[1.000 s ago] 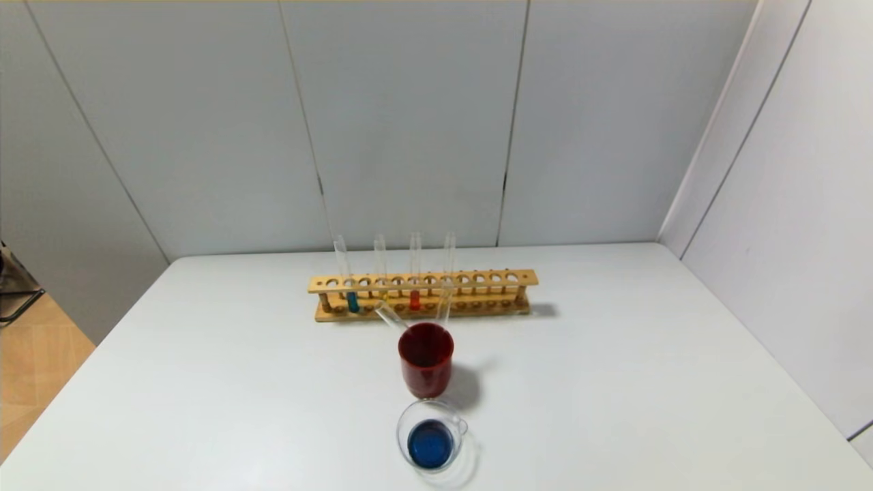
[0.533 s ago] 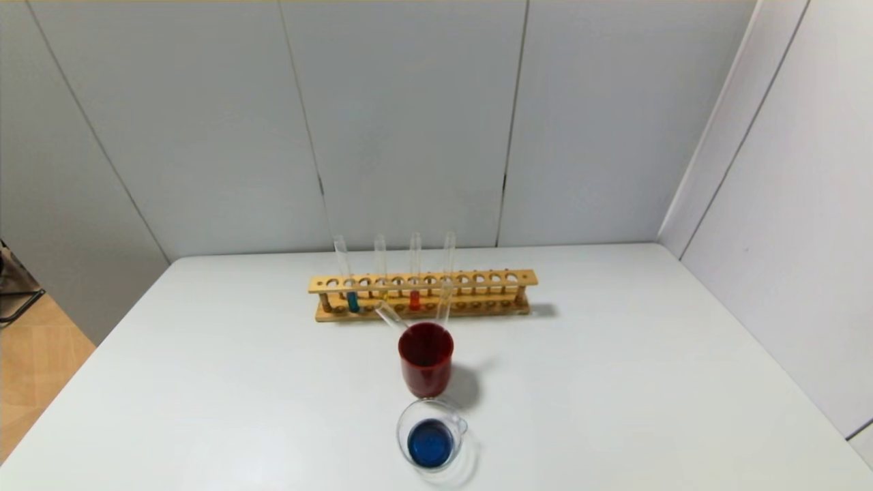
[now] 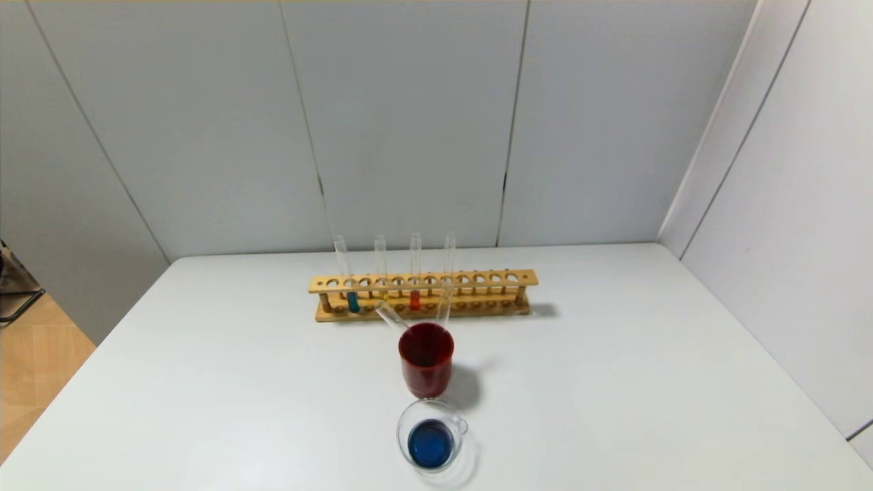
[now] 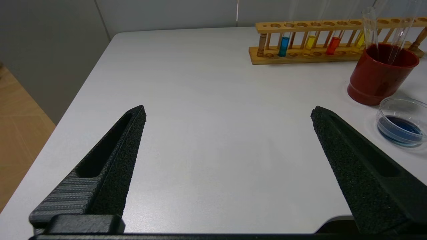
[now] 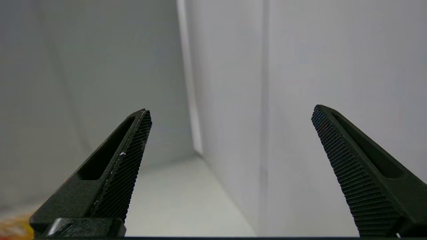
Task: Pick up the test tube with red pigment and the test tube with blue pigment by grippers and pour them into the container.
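Standing racked, tubes (image 4: 283, 46) beyond splayed fingers (image 4: 126, 150)

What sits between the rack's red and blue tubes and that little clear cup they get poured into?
The dark red cup, with two empty tubes leaning in it, stands directly between the wooden rack and the container. The red tube and blue tube would have to pass over or around it.
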You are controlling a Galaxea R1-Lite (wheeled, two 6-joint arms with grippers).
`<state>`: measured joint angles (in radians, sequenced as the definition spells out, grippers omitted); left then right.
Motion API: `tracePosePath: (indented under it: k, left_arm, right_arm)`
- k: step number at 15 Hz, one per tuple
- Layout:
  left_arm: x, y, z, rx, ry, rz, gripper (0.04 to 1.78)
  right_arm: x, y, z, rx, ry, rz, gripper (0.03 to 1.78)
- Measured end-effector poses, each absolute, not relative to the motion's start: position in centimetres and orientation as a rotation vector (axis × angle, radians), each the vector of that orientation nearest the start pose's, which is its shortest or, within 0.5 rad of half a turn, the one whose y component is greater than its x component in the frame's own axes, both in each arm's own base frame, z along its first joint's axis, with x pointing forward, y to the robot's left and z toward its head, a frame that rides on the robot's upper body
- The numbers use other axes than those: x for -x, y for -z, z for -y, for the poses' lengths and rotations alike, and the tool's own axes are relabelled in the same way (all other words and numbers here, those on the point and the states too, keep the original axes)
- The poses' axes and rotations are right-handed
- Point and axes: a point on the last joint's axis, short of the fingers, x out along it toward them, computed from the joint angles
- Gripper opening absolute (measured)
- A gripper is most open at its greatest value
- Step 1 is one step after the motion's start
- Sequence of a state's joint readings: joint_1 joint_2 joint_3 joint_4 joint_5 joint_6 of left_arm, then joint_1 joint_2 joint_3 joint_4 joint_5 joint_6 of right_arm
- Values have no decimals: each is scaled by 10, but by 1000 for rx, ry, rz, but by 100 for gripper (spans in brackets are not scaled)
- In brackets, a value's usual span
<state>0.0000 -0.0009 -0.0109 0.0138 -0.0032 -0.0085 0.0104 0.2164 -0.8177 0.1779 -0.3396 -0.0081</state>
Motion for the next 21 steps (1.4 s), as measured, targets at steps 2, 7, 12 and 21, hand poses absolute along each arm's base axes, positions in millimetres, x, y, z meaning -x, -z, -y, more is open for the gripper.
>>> tracePosePath:
  k: [2,7,12,21]
  left_arm:
    - [24,-77,0,8,3,-2,175]
    - [24,-77,0,9,3,-2,175]
    - [24,-77,0,8,3,-2,175]
    - [24,-77,0,8,3,-2,175]
  right_arm:
    - [105,-282,6,-85,177,600,175]
    - [141,-287,0,-33,2,881,175]
    - [151,-257,-2,33,-50,943,175]
    - [126,-235,-3,44,-104,885,175]
